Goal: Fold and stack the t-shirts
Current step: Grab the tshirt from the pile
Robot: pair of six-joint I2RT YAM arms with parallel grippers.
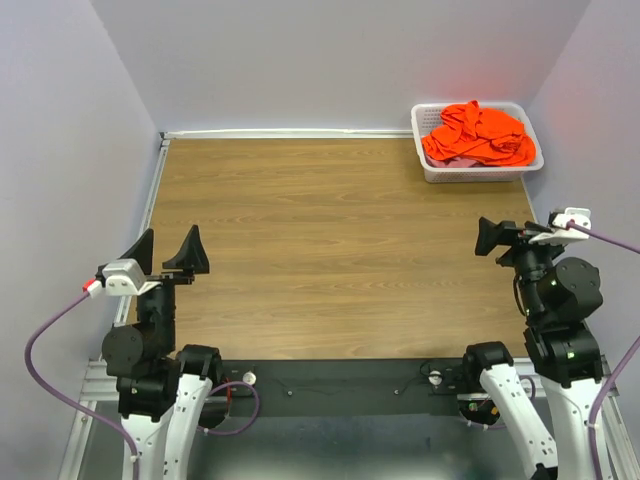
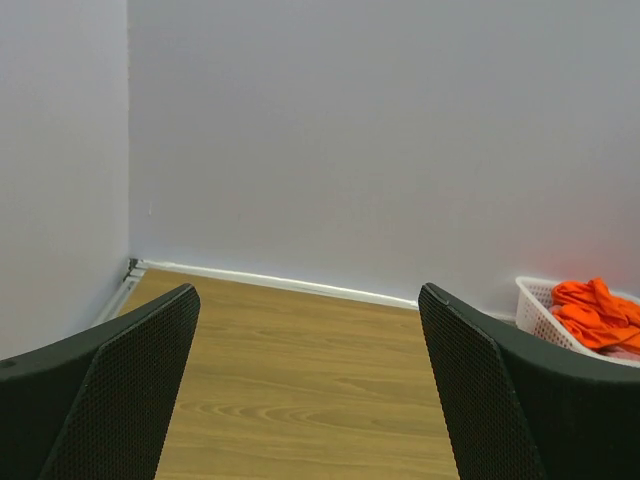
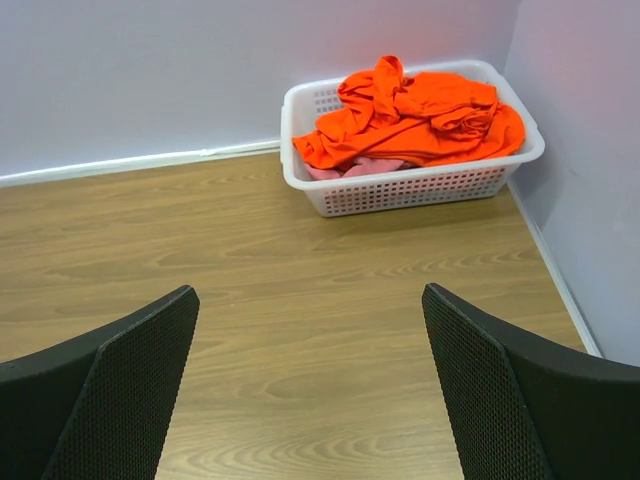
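Observation:
A bright orange t-shirt (image 1: pixel 478 133) lies crumpled on top inside the white lattice basket (image 1: pixel 478 173) at the table's far right corner. Under it a dusty pink t-shirt (image 3: pixel 365 167) shows at the basket's front. The right wrist view looks across bare wood at the orange t-shirt (image 3: pixel 420 110) in the basket (image 3: pixel 410 192). My left gripper (image 1: pixel 165 252) hovers open over the near left of the table, holding nothing. My right gripper (image 1: pixel 489 237) is open and empty at the near right, well short of the basket. Only wood shows between the jaws of the left gripper (image 2: pixel 309 292) and of the right gripper (image 3: pixel 310 292).
Pale walls close in the wooden table (image 1: pixel 330 250) on the left, back and right, with a white strip (image 1: pixel 290 133) along the far edge. Purple cables (image 1: pixel 45 345) loop beside both arm bases at the near edge.

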